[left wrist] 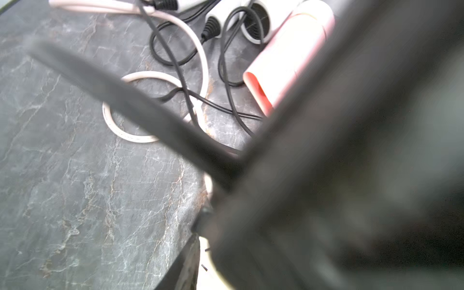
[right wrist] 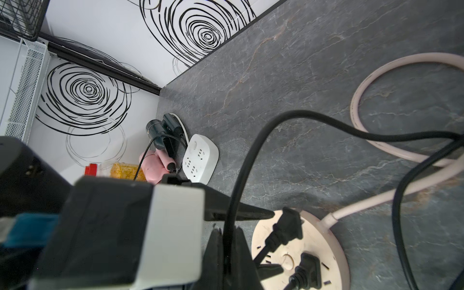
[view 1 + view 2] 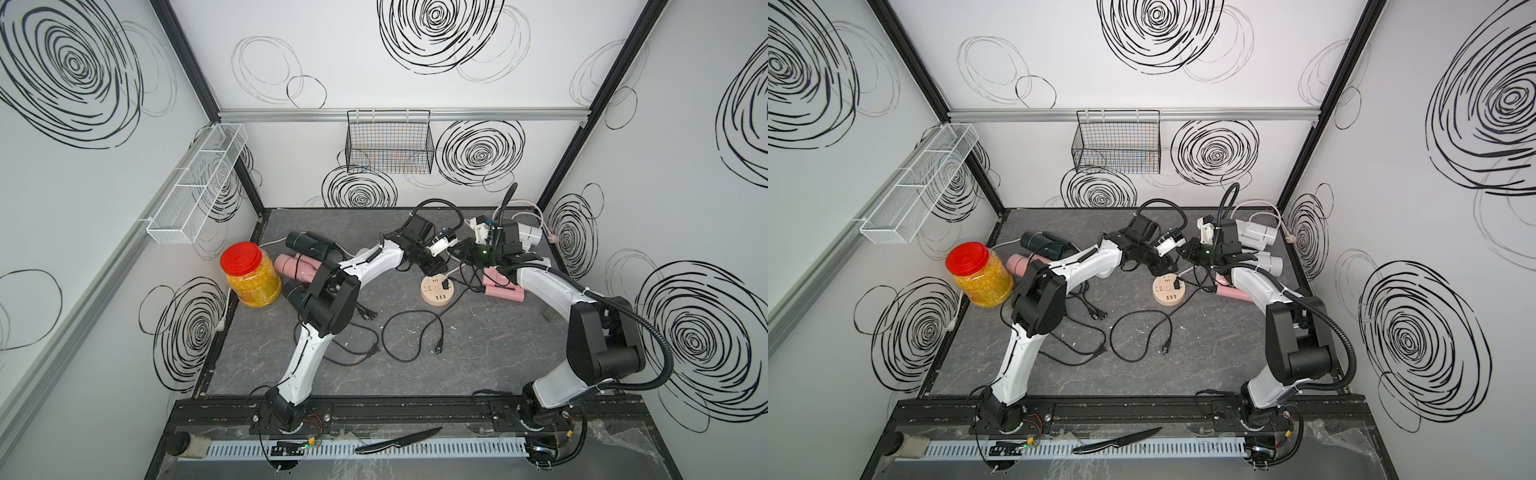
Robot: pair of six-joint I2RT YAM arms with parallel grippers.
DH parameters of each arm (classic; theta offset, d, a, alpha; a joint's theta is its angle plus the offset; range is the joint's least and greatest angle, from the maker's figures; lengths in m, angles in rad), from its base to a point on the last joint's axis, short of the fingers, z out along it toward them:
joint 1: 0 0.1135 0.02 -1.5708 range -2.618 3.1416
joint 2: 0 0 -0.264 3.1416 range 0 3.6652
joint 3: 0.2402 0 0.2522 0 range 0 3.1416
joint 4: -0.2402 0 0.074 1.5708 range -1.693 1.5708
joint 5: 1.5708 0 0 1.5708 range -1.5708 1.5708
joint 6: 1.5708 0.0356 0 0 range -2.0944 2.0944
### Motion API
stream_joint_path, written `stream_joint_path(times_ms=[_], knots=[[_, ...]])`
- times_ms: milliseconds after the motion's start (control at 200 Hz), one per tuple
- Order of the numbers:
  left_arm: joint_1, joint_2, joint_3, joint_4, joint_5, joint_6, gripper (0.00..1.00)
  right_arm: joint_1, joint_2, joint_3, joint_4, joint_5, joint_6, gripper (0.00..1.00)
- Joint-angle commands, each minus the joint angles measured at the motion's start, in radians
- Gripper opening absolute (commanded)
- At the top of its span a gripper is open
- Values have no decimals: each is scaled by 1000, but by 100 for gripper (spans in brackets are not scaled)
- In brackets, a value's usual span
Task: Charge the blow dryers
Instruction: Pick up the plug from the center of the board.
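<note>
One black knife point(image 3: 397, 441) lies nearest us, on the slotted rail in front of the two arm bases. Beyond it, on the grey marbled counter point(image 3: 478, 357), we see loose black cords point(image 3: 384, 338) looping, one ending in a free plug point(image 3: 438, 348). Further in, at the left edge, stands a red-lidded jar point(image 3: 250, 276) of yellow bits. Just beside the jar a dark barrel point(image 3: 293, 297) pokes out from under the left arm.

Near the middle sits the round beige hub point(image 3: 434, 296), where both arms meet. In the right wrist view the right fingers point(image 2: 241, 256) are pressed together on a black cord point(image 2: 291, 114). They pinch it just behind a black plug point(image 2: 288, 224) that lies tilted over the hub's rim; we cannot tell whether its pins are in. The left fingers point(image 2: 238, 212) stand apart on either side of that plug's boot, one tip just beside the plug head, clamping nothing we can see. A second plug point(image 2: 307, 271) sits on the hub's face.

As for the other blow dryers, a pink dryer point(image 3: 503, 291) lies just right of the hub, under the right arm. A dark dryer point(image 3: 305, 243) and a second pink dryer point(image 3: 291, 266) cluster behind the jar, beside a white power strip point(image 2: 199, 158). Two white dryers point(image 3: 1256, 232) lie near the far right corner. Farthest, a black wire basket point(image 3: 388, 141) and a white mesh basket point(image 3: 195, 183) hang on the walls
</note>
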Motion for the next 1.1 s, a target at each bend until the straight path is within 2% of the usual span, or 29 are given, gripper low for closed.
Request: stream_joint_path(times_ms=[0, 240, 455, 675, 866, 981, 1096], knots=[[-19, 35, 57, -21, -65, -117, 42, 15, -12, -7, 46, -7, 12, 3], [-37, 30, 70, -23, -165, -185, 41, 26, -12, 2, 28, 52, 22, 3], [-37, -56, -43, 62, -41, -172, 45, 20, -28, -5, -9, 192, 49, 2], [-45, -64, -33, 74, -12, -293, 48, 19, -40, -16, 12, 240, 87, 2], [-60, -81, -32, 62, -57, -348, 51, 17, -46, -21, -2, 321, 113, 2], [-67, -80, -30, 77, -72, -410, 52, 9, -49, -36, 35, 290, 146, 2], [-83, -57, 4, 60, -163, -456, 50, 10, -62, -45, 59, 272, 170, 2]])
